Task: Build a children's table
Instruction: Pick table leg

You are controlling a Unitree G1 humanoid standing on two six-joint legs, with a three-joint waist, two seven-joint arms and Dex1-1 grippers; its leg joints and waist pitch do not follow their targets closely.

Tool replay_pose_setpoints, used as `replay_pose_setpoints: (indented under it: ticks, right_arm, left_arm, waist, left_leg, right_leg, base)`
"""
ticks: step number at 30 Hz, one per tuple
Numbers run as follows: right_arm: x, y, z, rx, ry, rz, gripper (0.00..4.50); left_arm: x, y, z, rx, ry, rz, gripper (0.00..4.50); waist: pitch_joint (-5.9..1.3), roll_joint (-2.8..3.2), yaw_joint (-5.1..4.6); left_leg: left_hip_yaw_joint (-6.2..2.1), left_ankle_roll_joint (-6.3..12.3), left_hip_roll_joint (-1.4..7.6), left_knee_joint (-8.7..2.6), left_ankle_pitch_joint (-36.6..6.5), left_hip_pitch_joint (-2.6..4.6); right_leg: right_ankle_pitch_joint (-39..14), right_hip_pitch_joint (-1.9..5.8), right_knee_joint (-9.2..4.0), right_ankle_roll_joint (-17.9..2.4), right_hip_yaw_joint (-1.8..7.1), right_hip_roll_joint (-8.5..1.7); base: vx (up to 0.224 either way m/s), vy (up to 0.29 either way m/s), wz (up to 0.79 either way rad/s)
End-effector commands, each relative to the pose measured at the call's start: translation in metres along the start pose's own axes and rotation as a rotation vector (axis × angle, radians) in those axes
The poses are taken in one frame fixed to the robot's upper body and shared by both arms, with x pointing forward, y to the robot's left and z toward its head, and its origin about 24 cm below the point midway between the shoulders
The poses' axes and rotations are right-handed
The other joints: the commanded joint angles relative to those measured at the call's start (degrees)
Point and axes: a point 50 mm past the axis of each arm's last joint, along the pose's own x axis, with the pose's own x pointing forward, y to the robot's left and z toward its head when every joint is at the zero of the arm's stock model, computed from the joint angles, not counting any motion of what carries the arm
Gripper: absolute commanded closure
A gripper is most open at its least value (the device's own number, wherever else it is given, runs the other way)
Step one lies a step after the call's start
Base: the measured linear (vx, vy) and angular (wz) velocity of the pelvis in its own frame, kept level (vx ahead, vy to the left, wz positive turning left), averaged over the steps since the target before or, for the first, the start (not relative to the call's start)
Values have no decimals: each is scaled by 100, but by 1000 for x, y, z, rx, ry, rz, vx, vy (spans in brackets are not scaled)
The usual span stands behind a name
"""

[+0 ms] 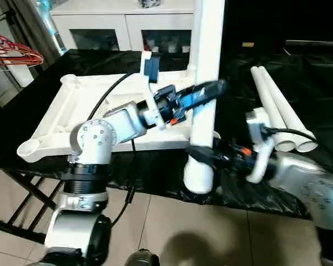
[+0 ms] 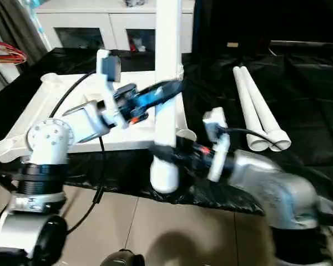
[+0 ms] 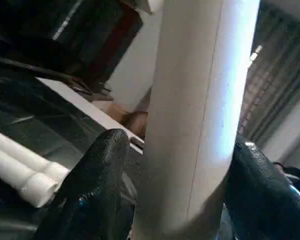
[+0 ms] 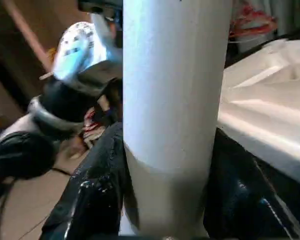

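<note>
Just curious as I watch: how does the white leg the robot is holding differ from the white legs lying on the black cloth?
The held white plastic leg stands upright between both grippers; the spare white legs lie flat, side by side. The held leg is at the white tabletop's corner; the spare ones lie apart, untouched. All are smooth, round, white tubes.

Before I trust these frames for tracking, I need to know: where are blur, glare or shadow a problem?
Left eye view: the left gripper is motion-smeared, and a soft shadow falls on the floor tiles. Left wrist view: a bright sheen runs down the leg. Right wrist view: the background behind that leg is out of focus.
</note>
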Motion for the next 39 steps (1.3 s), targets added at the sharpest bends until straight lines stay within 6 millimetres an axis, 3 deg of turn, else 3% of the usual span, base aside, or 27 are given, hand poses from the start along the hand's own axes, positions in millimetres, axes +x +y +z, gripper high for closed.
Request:
replay_pose_setpoints:
  ticks: [1,12,20,22,27,30,39]
  right_arm:
    - [-1,4,2,-7,3,38,265]
    - [-4,5,4,-2,25,65,265]
    - [-3,1,4,-20,40,38,265]
    - [-2,-1,5,-20,34,12,195]
    - [-2,-6,9,-54,26,-58,167]
    - [0,-6,12,-48,16,-98,162]
    - [0,-12,8,1,61,-163,162]
  left_arm:
    - [1,-2,0,-14,6,-35,188]
    - [0,-4,0,-19,25,-73,255]
    - [-1,-1,0,-8,12,-41,260]
    - [-1,1,0,5,14,-25,261]
    - [0,8,2,79,27,84,266]
    - [3,18,4,161,49,248,268]
    - [7,6,-2,173,85,140,269]
  waist:
    - [-451,-148,18]
    - [-478,-162,30]
    - [-482,-170,29]
    - [-479,-169,28]
    - [-468,-169,10]
    - [-470,-167,9]
    - [-494,-173,5]
  left_leg:
    - [-169,186,290,-395,-1136,178]
    - [-168,235,291,-378,-909,164]
    - [-158,274,288,-365,-843,159]
    - [-158,264,284,-366,-864,163]
    - [-166,180,293,-387,-981,176]
    - [-168,151,292,-392,-981,181]
    - [-160,222,289,-368,-766,162]
  right_leg:
    - [-2387,255,-530,-638,247,-510]
    - [-2096,267,-490,-717,247,-505]
    - [-1973,274,-474,-789,245,-497]
    - [-2046,269,-486,-779,243,-500]
    - [-2180,260,-503,-666,246,-489]
    - [-2228,256,-522,-589,252,-490]
    - [-1866,270,-462,-744,250,-496]
  base:
    - [0,0,0]
    - [0,0,0]
    - [0,0,0]
    - [0,0,0]
    - [0,0,0]
    - [0,0,0]
    - [0,0,0]
